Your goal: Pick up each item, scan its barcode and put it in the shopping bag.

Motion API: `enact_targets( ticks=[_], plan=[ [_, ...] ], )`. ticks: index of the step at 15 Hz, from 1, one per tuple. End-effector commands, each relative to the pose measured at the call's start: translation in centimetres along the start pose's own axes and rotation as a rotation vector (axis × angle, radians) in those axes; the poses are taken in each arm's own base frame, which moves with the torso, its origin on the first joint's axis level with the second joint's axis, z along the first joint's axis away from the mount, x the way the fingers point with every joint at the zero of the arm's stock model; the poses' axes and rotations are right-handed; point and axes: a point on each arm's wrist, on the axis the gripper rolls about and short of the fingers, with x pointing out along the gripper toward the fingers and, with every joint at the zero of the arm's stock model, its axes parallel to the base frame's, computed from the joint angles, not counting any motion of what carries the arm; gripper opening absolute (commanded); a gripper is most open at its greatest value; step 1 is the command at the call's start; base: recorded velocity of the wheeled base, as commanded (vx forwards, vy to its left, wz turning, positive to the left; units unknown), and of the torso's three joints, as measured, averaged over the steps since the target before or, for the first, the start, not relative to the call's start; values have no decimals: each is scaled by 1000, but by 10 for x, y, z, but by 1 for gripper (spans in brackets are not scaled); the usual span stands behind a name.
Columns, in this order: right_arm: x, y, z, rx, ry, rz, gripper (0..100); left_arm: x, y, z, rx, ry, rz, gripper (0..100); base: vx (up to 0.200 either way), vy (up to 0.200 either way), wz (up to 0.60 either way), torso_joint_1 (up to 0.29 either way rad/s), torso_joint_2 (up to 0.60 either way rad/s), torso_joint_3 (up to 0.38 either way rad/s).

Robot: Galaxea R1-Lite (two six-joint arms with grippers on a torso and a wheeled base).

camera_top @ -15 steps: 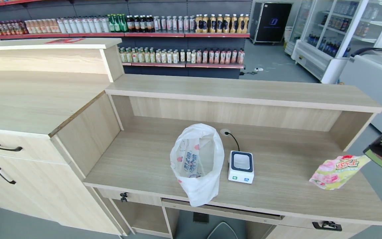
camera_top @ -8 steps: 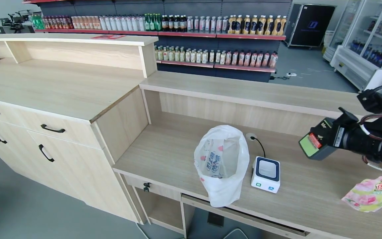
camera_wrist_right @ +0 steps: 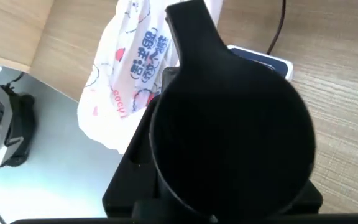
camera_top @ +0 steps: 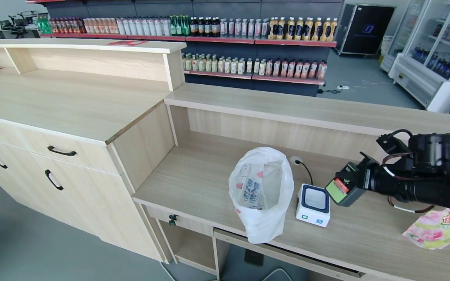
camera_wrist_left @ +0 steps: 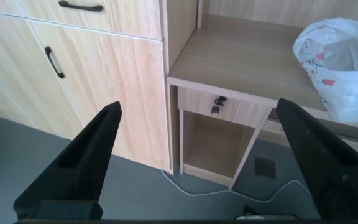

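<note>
Step in hand: scan. Right gripper, jaws clamped on small black green-faced carton, just beside white dark-windowed scanner. Left gripper: jaws apart. Next, likely: present the barcode to the scanner window.

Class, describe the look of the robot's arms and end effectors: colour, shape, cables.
The right arm is black, built of cylindrical segments, with thin black, red and white cables looping at its wrist. The left end effector has two plain black fingers tapering to narrow tips.
</note>
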Motion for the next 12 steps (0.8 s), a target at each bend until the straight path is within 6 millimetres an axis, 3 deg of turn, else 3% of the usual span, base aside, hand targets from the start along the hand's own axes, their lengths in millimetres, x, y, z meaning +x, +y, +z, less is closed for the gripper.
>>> enact_targets(
  ticks=[1, 5, 12],
  plan=[
    [17, -12, -13, -26, 61, -19, 0, 0, 0, 0, 0, 0, 0, 100, 0, 0, 0, 0, 0, 0],
    [27, -19, -13, -57, 65, -44, 0, 0, 0, 0, 0, 0, 0, 100, 0, 0, 0, 0, 0, 0],
    [49, -25, -6, -70, 53, 57, 0, 0, 0, 0, 0, 0, 0, 100, 0, 0, 0, 0, 0, 0]
  ],
)
